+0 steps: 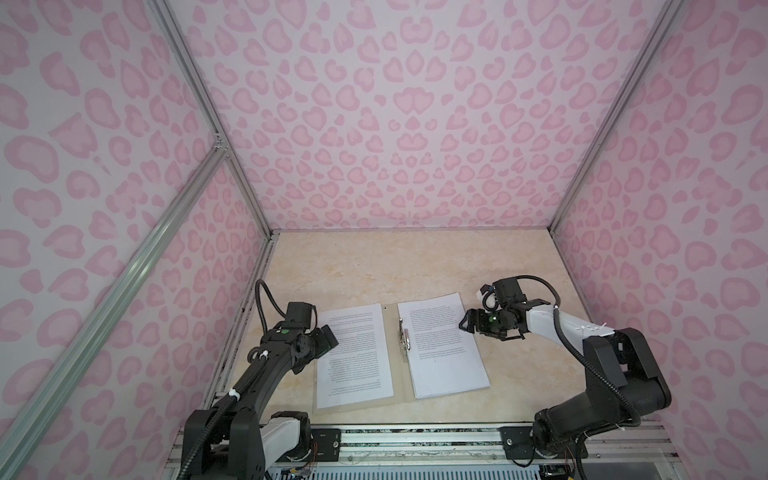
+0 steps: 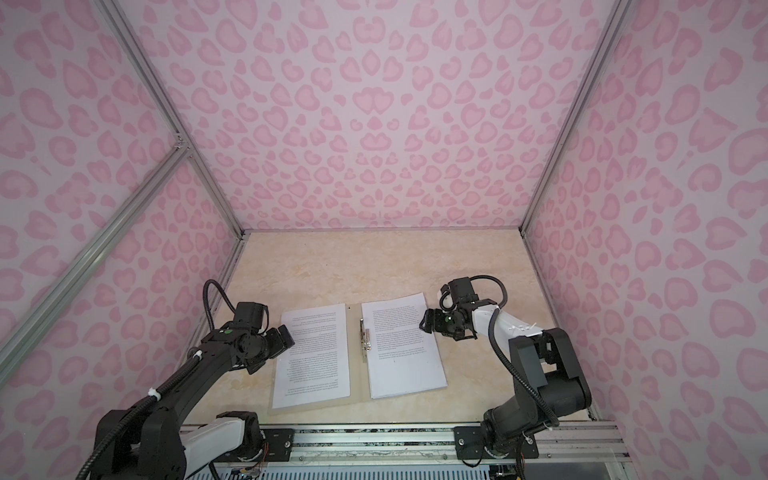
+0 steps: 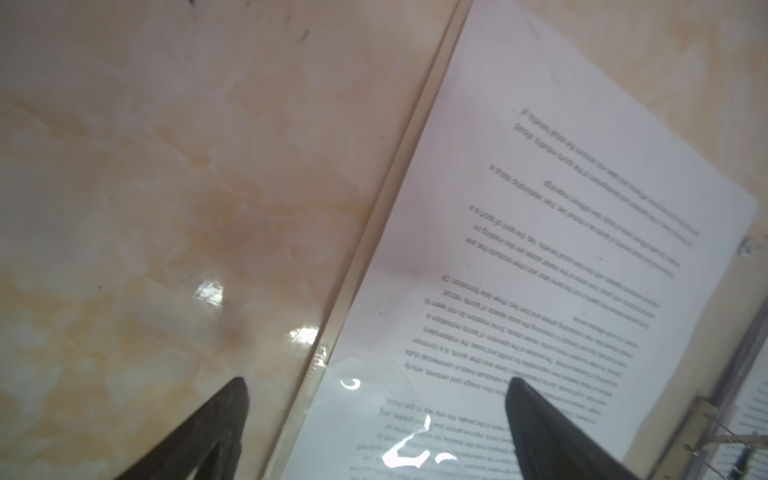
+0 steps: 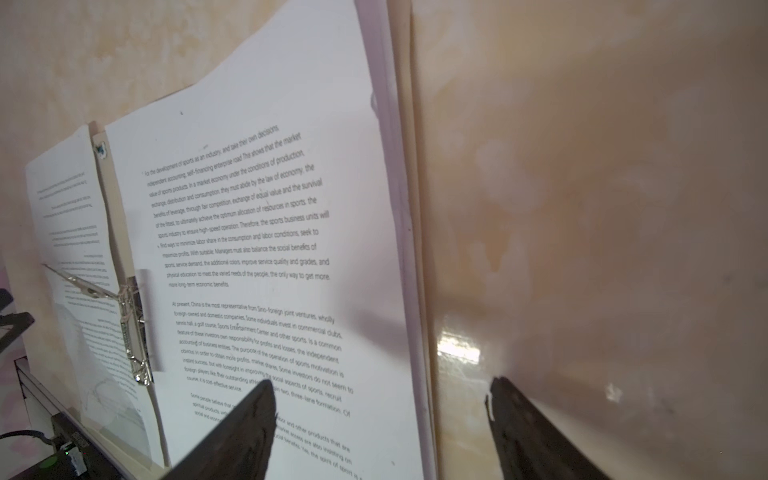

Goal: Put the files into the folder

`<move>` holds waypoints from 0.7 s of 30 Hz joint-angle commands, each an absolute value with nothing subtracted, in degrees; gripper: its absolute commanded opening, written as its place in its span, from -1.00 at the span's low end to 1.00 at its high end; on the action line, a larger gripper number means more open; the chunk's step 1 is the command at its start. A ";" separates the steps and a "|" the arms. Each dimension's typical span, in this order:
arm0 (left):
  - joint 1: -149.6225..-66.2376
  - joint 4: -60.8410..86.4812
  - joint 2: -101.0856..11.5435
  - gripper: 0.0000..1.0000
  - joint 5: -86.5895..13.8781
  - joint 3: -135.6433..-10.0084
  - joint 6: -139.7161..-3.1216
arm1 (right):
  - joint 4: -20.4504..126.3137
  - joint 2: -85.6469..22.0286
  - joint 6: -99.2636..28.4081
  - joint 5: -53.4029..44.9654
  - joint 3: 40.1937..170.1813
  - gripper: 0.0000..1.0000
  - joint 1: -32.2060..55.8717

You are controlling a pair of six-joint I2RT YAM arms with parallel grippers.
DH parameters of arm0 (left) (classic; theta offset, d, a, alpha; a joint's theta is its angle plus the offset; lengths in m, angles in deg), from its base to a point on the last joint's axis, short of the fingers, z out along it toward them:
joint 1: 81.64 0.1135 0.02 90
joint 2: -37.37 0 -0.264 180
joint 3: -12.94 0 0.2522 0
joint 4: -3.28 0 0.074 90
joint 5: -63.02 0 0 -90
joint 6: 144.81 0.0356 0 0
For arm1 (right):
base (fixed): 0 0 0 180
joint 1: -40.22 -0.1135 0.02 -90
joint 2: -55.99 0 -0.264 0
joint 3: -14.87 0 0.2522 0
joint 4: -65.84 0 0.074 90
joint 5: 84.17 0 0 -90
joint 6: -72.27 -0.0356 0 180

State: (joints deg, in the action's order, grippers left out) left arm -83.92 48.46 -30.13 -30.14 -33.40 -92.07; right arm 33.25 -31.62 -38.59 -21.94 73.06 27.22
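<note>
Both top views looked down from high above the front edge, sharing the whole tabletop (image 1: pixel 374 266) and open folder (image 1: pixel 400 376). The wrist cameras sat close, looking past the left hand (image 3: pixel 376 382) and right hand (image 4: pixel 382 382) at the folder's opposite outer edges.

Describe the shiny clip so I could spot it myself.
On the marbled table lies an open beige folder with white printed sheets on both halves. Along its middle fold sits the clip, the only shiny metal piece there.
</note>
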 commanded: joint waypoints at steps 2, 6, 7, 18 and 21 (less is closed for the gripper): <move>-83.80 41.84 -33.34 0.95 -34.11 -30.99 -93.48 | 39.48 -31.11 -41.19 -24.83 70.75 0.63 27.47; -83.82 37.63 -34.49 0.95 -37.74 -28.57 -93.74 | 42.46 -30.78 -42.62 -27.00 68.36 0.66 29.09; -83.84 36.77 -34.91 0.95 -39.12 -28.21 -93.81 | 43.37 -31.10 -43.11 -27.73 68.01 0.66 29.73; -89.14 28.39 -42.06 0.95 -44.97 -30.77 -97.81 | 52.50 -39.33 -47.94 -31.12 70.08 0.64 34.74; -91.03 26.76 -44.76 0.95 -44.96 -32.48 -99.39 | 52.48 -40.43 -47.67 -29.93 71.67 0.62 36.29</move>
